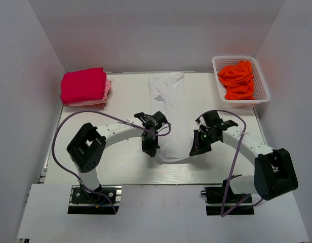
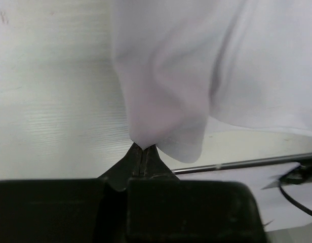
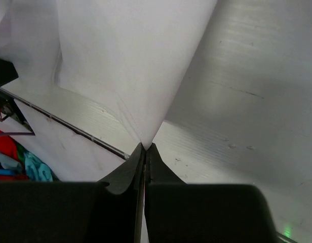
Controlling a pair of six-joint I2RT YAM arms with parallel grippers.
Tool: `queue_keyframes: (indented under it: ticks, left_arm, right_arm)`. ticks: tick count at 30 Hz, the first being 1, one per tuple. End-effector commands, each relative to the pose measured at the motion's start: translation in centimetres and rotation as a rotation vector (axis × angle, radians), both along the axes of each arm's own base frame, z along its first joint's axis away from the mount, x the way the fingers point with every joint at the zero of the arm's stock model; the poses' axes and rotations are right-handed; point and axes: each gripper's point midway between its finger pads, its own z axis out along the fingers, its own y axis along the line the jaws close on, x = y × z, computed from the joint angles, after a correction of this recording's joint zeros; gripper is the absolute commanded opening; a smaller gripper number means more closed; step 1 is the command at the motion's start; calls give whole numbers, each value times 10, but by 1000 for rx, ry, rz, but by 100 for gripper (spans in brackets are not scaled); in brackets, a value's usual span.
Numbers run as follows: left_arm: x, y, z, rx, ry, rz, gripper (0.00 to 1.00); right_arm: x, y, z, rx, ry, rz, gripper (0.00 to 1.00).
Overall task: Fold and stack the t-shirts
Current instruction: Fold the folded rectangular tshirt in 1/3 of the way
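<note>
"Which one are they working on?"

"The white shirt (image 1: 172, 119). It lies on the bench (image 1: 120, 101) as a long narrow strip, from the middle of the far edge down towards the near edge. The crimson shirt (image 1: 83, 85) sits folded in the far left corner on top of a paler pink shirt (image 1: 107, 91). The orange shirts (image 1: 238, 80) are heaped in the basket (image 1: 235, 57) at the far right corner."

"And the arms?"

"Each has a near corner of that strip. The left gripper (image 1: 150, 151) has its fingers pressed together on a little peak of cloth, and the right gripper (image 1: 192, 152) is pinched tight on the other corner. The hem sags in a shallow curve between them."

"So it's soft stuff."

"Very, I'd say. It's light and limp, with no stiffness at all. From the left wrist the cloth (image 2: 171, 76) bunches and droops over the fingertips (image 2: 142, 148), and from the right wrist it (image 3: 125, 66) hangs in a smooth sheet from the tips (image 3: 144, 147)."

"Is that a risky grip?"

"Only a sliver is caught, so I think it could slip out. The corners look like the right place to hold it, and both sides should be carried level."
</note>
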Motion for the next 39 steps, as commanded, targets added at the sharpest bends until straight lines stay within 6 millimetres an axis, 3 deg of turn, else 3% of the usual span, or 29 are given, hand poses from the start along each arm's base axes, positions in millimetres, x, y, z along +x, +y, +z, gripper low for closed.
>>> queue_keyframes:
  ticks: [1,2,4,5,7,9,10,11,13,14,16,18,19,20,22,23,24,27,29,31,33,39]
  left_arm:
    - [32,-18,39,-105,-119,23,0]
    - [38,-22,43,-114,-143,26,0]
    - [59,-28,52,-135,-187,33,0]
    - [68,-26,54,-118,-203,48,0]
    - [89,-22,58,-89,-212,75,0]
    - [117,-17,61,-66,-265,93,0]
    - [126,-16,61,-67,-268,107,0]
    - [140,-18,69,-76,-302,111,0]
    - [161,-15,62,-60,-308,135,0]
    - [176,-16,74,-61,-351,143,0]
    - [200,-14,80,-67,-385,167,0]
    - [217,-18,86,-102,-417,156,0]
    - [226,-17,89,-117,-429,159,0]
    - [236,-23,98,-132,-465,133,0]
    - [248,-25,93,-137,-466,115,0]
    - [260,-28,105,-160,-498,106,0]
    - [264,-23,104,-150,-489,117,0]
    - [279,-24,100,-169,-490,103,0]
    - [286,-23,92,-170,-486,103,0]
    - [292,-24,93,-197,-485,106,0]
    - [302,-15,88,-195,-486,138,0]
    - [327,-17,71,-255,-503,152,0]
  right_arm:
    - [23,4,14,-17,-25,-30,0]
    - [40,10,28,-7,-66,-46,0]
    - [58,8,32,-42,-100,-77,0]
    - [78,14,46,-30,-145,-86,0]
    - [98,14,47,-64,-151,-115,0]
    - [120,18,63,-58,-196,-132,0]
    - [125,19,56,-73,-175,-141,0]
    - [135,19,62,-72,-197,-158,0]
    - [153,22,64,-70,-212,-185,0]
    - [171,20,79,-69,-261,-213,0]
    - [195,24,91,-67,-305,-230,0]
    - [208,25,96,-60,-317,-241,0]
    - [213,28,85,-67,-292,-238,0]
    - [224,27,95,-53,-313,-243,0]
    - [242,34,98,-37,-326,-248,0]
    - [246,35,99,-33,-333,-239,0]
    - [248,36,93,-34,-315,-237,0]
    - [271,39,104,-17,-347,-245,0]
    - [278,38,96,-10,-332,-239,0]
    - [288,41,103,4,-356,-242,0]
    - [297,40,93,-1,-343,-246,0]
    - [328,36,73,39,-361,-274,0]
